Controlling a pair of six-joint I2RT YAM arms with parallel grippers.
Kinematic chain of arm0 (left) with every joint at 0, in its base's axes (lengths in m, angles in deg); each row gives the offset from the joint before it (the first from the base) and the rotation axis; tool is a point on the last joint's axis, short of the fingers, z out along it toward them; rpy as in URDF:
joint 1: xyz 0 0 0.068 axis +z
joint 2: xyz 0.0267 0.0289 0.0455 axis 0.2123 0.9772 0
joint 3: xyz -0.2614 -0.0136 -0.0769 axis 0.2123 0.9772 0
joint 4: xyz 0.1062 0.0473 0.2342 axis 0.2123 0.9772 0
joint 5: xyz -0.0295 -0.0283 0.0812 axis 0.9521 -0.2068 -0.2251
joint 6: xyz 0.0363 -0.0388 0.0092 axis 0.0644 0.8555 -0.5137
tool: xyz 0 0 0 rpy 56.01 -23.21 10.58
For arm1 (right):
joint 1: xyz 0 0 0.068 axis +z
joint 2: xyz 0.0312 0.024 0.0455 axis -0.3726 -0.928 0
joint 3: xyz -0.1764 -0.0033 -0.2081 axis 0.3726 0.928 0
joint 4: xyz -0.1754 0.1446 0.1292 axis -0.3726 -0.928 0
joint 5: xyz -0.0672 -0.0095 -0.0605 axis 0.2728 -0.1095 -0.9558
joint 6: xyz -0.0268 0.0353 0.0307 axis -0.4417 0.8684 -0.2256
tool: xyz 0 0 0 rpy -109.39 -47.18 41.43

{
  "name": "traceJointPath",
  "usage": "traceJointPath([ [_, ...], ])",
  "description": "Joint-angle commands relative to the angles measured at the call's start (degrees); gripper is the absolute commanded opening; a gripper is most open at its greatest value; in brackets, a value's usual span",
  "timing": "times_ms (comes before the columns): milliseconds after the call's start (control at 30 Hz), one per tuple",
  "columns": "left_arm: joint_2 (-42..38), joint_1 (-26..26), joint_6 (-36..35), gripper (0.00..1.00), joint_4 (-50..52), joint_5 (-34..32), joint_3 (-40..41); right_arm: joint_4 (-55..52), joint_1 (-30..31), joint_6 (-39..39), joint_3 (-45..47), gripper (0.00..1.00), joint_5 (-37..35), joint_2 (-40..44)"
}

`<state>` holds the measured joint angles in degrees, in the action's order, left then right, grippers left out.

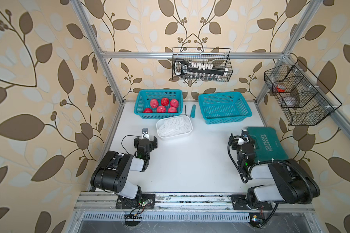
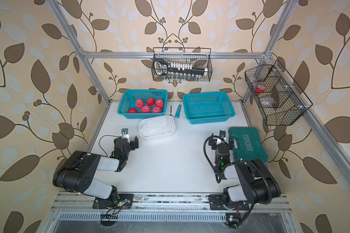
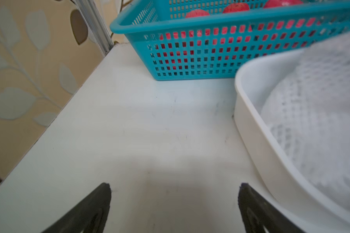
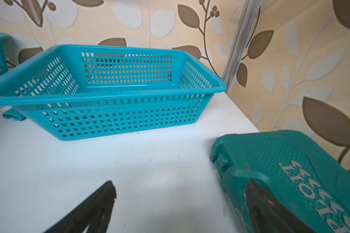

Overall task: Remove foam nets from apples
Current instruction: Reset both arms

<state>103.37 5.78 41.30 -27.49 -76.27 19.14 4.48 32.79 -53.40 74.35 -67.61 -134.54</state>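
The apples (image 1: 165, 101) are showing red-pink, faintly mottled. The far-left basket (image 1: 159, 91) and the far-right basket (image 1: 226, 119) are both showing teal with grids of small holes. The foam nets (image 1: 173, 126) are showing white diamond mesh, the tub (image 1: 173, 136) plain white. The case (image 1: 267, 149) on the right is showing dark green with pale lettering. The wallpaper (image 1: 38, 80) is showing beige with brown and pale leaves.

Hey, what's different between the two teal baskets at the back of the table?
The apple basket holds six red apples; the empty basket holds nothing. The apple basket sits square to the table, while the empty basket is slightly turned. The white tub sits close in front of the apple basket; the empty basket has bare table before it. Both are teal, rectangular, perforated and upright.
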Motion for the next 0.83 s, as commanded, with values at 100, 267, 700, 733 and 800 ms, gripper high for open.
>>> traceJointPath([
  [100, -1.30, 3.98, 5.70, 0.99, 5.57, 2.34, -2.09, 4.19, -1.93, 1.52, -0.05, 1.00, 3.40, -0.10],
  [267, -1.00, 2.34, 4.77, 0.99, 5.81, 0.19, -2.57, 5.19, -4.98, 2.87, -2.05, 1.00, 6.63, -5.12],
  [700, -0.48, 2.68, 4.94, 0.99, 6.56, 0.57, -3.19, -6.07, -8.95, 5.83, -6.23, 0.99, 12.23, -3.48],
  [733, -0.61, 2.65, 4.95, 0.99, 6.62, 0.71, -3.14, -6.08, -8.91, 5.83, -6.23, 1.00, 12.22, -3.48],
  [800, -0.83, 2.70, 4.95, 0.99, 6.34, 0.68, -2.96, -5.98, -8.97, 5.83, -6.22, 1.00, 12.17, -3.52],
])
